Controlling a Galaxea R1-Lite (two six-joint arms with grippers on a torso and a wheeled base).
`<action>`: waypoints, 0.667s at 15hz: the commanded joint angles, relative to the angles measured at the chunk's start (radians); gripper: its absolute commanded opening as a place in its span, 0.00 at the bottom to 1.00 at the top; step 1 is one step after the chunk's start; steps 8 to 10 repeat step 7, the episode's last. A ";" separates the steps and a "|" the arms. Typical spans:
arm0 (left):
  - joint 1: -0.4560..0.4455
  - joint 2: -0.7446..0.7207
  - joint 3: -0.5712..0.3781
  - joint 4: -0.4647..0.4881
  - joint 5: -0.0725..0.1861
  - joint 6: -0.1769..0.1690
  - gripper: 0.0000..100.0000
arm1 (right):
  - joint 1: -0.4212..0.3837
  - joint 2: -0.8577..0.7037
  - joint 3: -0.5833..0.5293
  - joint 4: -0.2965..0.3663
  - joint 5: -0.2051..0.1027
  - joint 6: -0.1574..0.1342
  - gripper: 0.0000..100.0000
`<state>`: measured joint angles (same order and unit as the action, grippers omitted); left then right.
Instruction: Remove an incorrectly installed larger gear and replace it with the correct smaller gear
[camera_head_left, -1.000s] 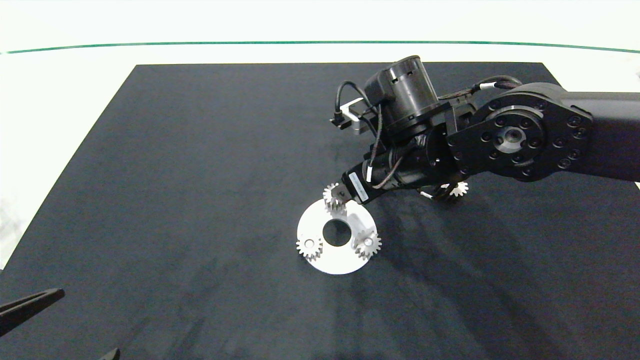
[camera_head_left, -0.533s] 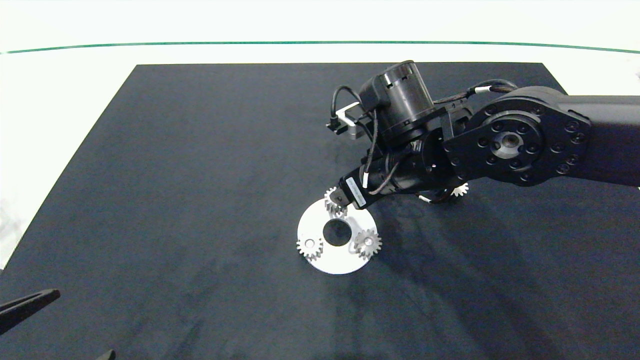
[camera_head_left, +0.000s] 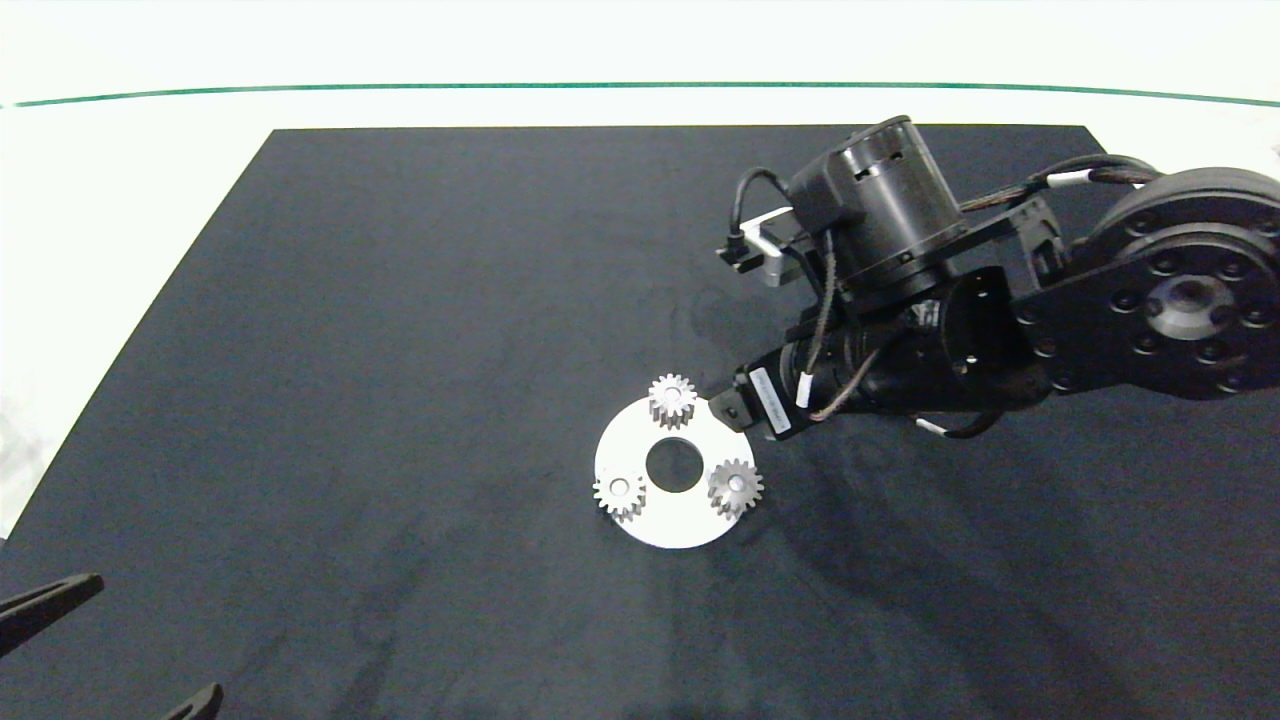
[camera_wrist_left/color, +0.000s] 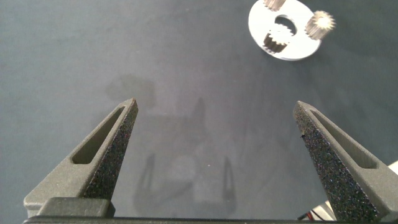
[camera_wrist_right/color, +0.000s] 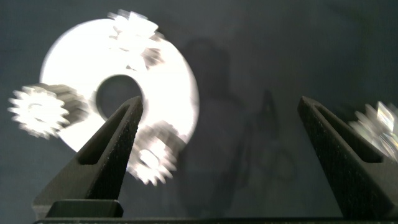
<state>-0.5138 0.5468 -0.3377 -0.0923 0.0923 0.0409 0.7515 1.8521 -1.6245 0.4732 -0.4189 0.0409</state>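
White round plate with a centre hole (camera_head_left: 668, 525) sits on the black mat (camera_head_left: 400, 350), mid-table. It carries three small silver spur gears, spaced around the hole. The smaller gear (camera_head_left: 672, 400) stands on the plate's far edge, upright, nothing gripping it. The second small gear (camera_head_left: 619, 494) is at the near-left edge and the third small gear (camera_head_left: 736, 487) at the near-right, both partly overhanging the rim.

Right gripper (camera_wrist_right/color: 224, 118) is just beside the plate on its right, clear of all three gears, fingers spread wide and empty. In the right wrist view one finger (camera_wrist_right/color: 115, 149) overlaps the plate's hole and the other stands well off over bare mat.

The larger gear (camera_wrist_right/color: 378, 127) shows only in the right wrist view, blurred, lying on the mat off the plate, beyond the outer finger. In the head view the right arm hides it.

Left gripper (camera_wrist_left/color: 217, 130) is parked at the near-left corner of the mat, fingers wide apart, holding nothing, well apart from the plate.
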 joint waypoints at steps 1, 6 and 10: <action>0.000 -0.016 0.003 0.000 0.023 0.001 1.00 | 0.002 -0.169 0.129 0.001 -0.129 0.114 1.00; 0.047 -0.028 0.011 0.042 0.102 -0.001 1.00 | -0.093 -0.478 0.330 0.002 -0.222 0.159 1.00; 0.071 -0.030 0.011 0.042 0.102 -0.001 1.00 | -0.126 -0.530 0.368 0.002 -0.222 0.159 1.00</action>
